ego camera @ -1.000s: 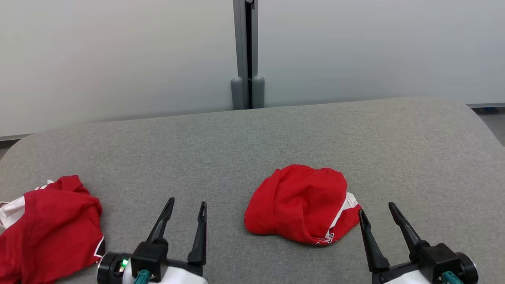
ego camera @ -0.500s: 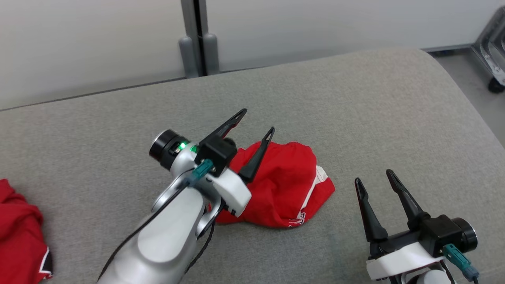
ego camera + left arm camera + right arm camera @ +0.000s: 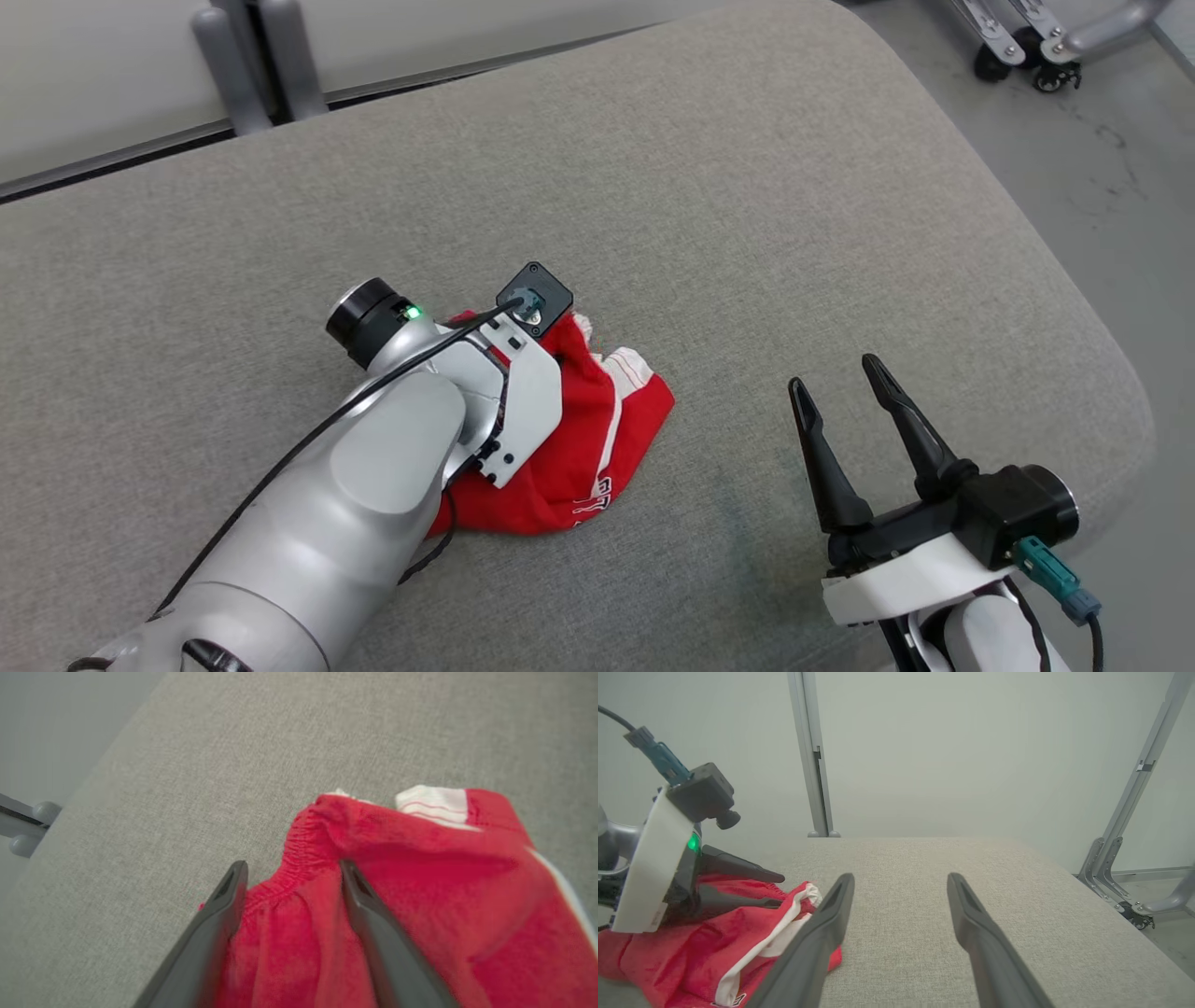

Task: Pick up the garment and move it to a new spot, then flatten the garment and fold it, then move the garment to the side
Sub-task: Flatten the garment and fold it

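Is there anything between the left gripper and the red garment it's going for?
Nothing visible stands between them. The left gripper is right at the red garment, its open fingers on either side of the gathered waistband, over the grey padded surface. The right gripper hovers open off to the side, apart from the cloth.

The crumpled red garment with white trim (image 3: 579,448) is soft, matt cloth, with a gathered, puckered waistband. The grey worktop (image 3: 747,233) is covered in coarse woven fabric, matt and faintly fuzzy. The left pincer (image 3: 293,868) and right pincer (image 3: 835,371) have smooth, dull black plastic fingers. The left arm's silver forearm shell (image 3: 373,485) has a satin sheen.
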Available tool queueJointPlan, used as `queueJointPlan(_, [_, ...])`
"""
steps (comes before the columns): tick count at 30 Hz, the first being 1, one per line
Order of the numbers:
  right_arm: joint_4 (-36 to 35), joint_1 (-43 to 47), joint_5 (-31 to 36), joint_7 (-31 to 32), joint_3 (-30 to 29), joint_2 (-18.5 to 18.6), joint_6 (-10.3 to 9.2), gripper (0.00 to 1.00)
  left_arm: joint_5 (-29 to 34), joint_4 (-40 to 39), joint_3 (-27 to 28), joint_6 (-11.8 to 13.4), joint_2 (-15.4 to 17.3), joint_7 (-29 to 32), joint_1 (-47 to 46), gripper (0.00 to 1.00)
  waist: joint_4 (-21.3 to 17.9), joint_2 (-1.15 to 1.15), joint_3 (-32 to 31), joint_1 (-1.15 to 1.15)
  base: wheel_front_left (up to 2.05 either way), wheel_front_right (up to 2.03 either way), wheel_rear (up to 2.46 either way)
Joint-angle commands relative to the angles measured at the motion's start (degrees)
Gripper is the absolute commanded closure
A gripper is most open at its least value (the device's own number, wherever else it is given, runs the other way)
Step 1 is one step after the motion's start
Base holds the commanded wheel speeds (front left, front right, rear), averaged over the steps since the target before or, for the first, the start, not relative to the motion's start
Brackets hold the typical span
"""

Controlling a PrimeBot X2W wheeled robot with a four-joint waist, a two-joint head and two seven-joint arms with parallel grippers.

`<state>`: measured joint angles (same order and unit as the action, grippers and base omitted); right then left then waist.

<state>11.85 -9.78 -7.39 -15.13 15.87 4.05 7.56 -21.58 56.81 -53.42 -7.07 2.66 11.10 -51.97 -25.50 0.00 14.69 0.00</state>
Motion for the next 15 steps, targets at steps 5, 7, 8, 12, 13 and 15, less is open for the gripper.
queueJointPlan(5, [0.05, -0.83, -0.42, -0.01, -0.52, -0.42, -0.14, 0.00, -1.46, 3.32, -5.49, -0.47, 0.44, 5.01, 0.56, 0.00, -1.67, 0.00, 1.89, 0.00, 0.00, 0.00, 0.00])
queueJointPlan(7, [0.14, -0.87, -0.41, -0.01, -0.64, -0.55, -0.14, 0.00, -2.01, 2.25, -8.56, -0.62, 0.26, 4.04, 0.91, 0.00, -1.67, 0.00, 1.91, 0.00, 0.00, 0.00, 0.00])
queueJointPlan(8, [0.18, -0.92, -0.44, -0.01, -0.77, -0.62, -0.14, 0.00, -2.15, 1.33, -9.98, -0.64, 0.06, 2.30, 0.78, 0.17, -1.61, 0.00, 1.88, 0.00, 0.00, 0.00, 0.00])
queueJointPlan(12, [0.20, -0.93, -0.43, -0.01, -1.51, -0.76, -0.14, 0.00, -3.72, -0.73, -11.36, -0.40, 0.21, -7.17, -1.94, 1.00, -0.98, 0.00, 1.09, 0.00, 0.00, 0.00, 0.00])
queueJointPlan(13, [0.20, -0.87, -0.37, -0.01, -1.63, -0.80, -0.14, 0.00, -4.23, -0.99, -11.25, -0.33, 0.36, -9.32, -2.87, 1.00, -0.79, 0.00, 0.76, 0.00, 0.00, 0.00, 0.00])
queueJointPlan(15, [0.22, -0.67, -0.15, -0.01, -2.01, -0.87, -0.14, 0.00, -4.89, -1.77, -10.47, 0.11, 0.38, -14.04, -4.72, 1.00, -0.36, 0.00, 0.03, 0.00, 0.00, 0.00, 0.00])
